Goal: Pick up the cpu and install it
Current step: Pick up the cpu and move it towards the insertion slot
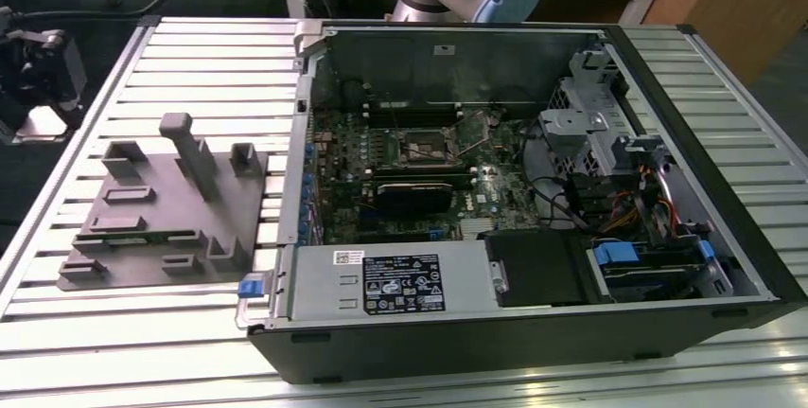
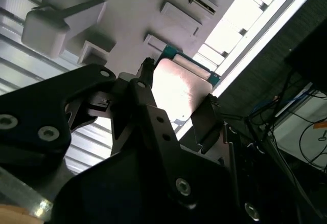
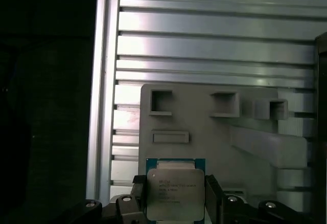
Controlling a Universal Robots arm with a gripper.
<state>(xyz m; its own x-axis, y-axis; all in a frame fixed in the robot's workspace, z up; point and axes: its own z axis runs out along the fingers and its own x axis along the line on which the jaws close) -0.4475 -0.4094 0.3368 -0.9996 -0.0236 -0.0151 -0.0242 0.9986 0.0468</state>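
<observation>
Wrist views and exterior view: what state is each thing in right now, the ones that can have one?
gripper: shut on the cpu
cpu: clamped between the fingers, held above the grey fixture
grey fixture: lying flat beside the computer case
computer case: side panel off, inside exposed
cpu socket: dark, no chip seated

Cpu [image 3: 175, 191] in hand [image 3: 176, 197]; fixture [image 1: 149, 202] beside case [image 1: 505, 351]
</observation>
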